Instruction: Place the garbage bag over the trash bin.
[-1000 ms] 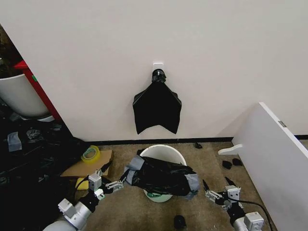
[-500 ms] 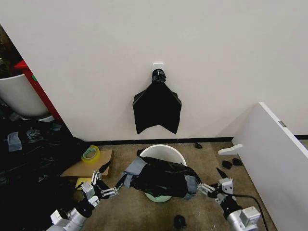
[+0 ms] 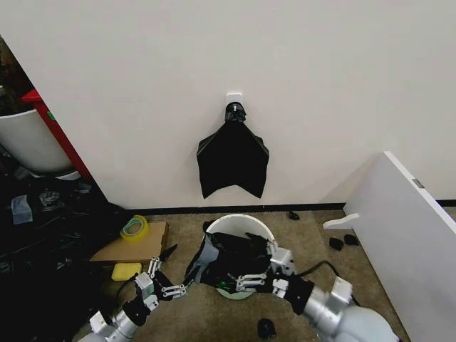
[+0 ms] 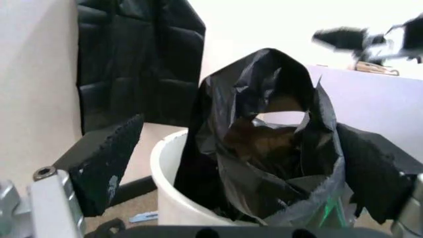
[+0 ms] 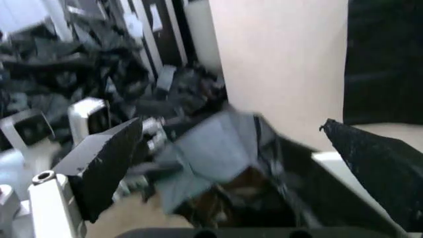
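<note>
The trash bin (image 3: 242, 222), a round cream-white bucket, stands on the floor by the wall. The garbage bag (image 3: 231, 260), glossy black with grey taped edges, lies bunched over its near rim. The bag's mouth gapes partly in the left wrist view, where the garbage bag (image 4: 264, 144) rises out of the trash bin (image 4: 168, 188). My left gripper (image 3: 179, 268) is open just left of the bag, a little apart from it. My right gripper (image 3: 251, 265) is open at the bag's near right side, its fingers (image 5: 109, 158) spread wide above the bag.
A flat black bundle (image 3: 233, 160) hangs on the wall above the bin. A white board (image 3: 406, 235) leans at the right. Cardboard with a tape roll (image 3: 134, 228) and dark clutter lie at the left, beside a big white tub (image 3: 28, 142). A small black object (image 3: 266, 328) lies on the floor.
My right gripper has swung left from beside the bin over the bag. The bag has bunched narrower on the bin. My left gripper has shifted slightly near the bag's left edge.
</note>
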Tool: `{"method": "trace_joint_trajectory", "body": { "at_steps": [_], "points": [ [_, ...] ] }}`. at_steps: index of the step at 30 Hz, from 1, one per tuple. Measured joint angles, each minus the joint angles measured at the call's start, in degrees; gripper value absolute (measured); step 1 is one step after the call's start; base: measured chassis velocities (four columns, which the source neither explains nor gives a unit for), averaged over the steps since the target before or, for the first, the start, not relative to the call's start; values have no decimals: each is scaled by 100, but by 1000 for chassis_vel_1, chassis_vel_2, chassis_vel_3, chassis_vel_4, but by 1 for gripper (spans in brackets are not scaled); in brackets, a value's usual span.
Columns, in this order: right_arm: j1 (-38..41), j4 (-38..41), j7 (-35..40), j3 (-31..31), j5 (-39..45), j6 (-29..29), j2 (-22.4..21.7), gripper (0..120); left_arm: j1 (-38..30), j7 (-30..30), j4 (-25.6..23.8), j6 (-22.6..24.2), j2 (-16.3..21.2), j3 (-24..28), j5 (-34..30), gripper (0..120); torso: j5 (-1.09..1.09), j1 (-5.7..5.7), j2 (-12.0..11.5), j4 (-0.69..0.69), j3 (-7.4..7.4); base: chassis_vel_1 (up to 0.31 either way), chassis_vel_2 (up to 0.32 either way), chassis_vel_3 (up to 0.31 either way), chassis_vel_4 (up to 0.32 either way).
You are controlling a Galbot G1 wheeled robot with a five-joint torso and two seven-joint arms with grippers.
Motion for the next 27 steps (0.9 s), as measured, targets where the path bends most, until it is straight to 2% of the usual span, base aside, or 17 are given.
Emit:
{"method": "trace_joint_trajectory", "body": {
  "at_steps": [5, 9, 10, 15, 16, 19, 21, 23, 24, 27],
  "points": [
    [273, -453, -161, -270, -211, -7, 126, 97, 5, 44, 7, 31, -2, 22, 21, 100, 1, 0, 0, 2, 0, 0, 0, 0, 0],
    [465, -621, -157, -441, -245, -19, 276, 84, -2, 62, 14, 60, -5, 38, 58, 100, 1, 0, 0, 2, 0, 0, 0, 0, 0],
    [465, -621, -157, -441, -245, -19, 276, 84, -2, 62, 14, 60, -5, 38, 58, 100, 1, 0, 0, 2, 0, 0, 0, 0, 0],
    [610, -730, -303, -607, -248, -106, 337, 60, -8, 82, 14, 105, -27, 55, 98, 100, 0, 0, 0, 2, 0, 0, 0, 0, 0],
    [610, -730, -303, -607, -248, -106, 337, 60, -8, 82, 14, 105, -27, 55, 98, 100, 0, 0, 0, 2, 0, 0, 0, 0, 0],
    [627, -776, -370, -690, -259, -162, 376, 47, 2, 97, 13, 108, -42, 56, 106, 100, 0, -1, 0, 2, 0, 0, 0, 0, 0],
    [629, -778, -375, -697, -260, -167, 379, 45, 4, 99, 13, 108, -42, 56, 106, 100, 0, -1, 0, 2, 0, 0, 0, 0, 0],
    [644, -785, -406, -736, -268, -206, 407, 34, 17, 107, 12, 109, -45, 54, 109, 100, 0, -1, 0, 2, 0, 0, 0, 0, 0],
    [644, -785, -406, -736, -268, -206, 407, 34, 17, 107, 12, 109, -45, 54, 109, 100, 0, -1, 0, 2, 0, 0, 0, 0, 0],
    [704, -789, -369, -840, -265, -275, 519, 17, 41, 115, 13, 106, -61, 53, 141, 100, 0, -1, 0, 2, 0, 0, 0, 0, 0]
  ]
}}
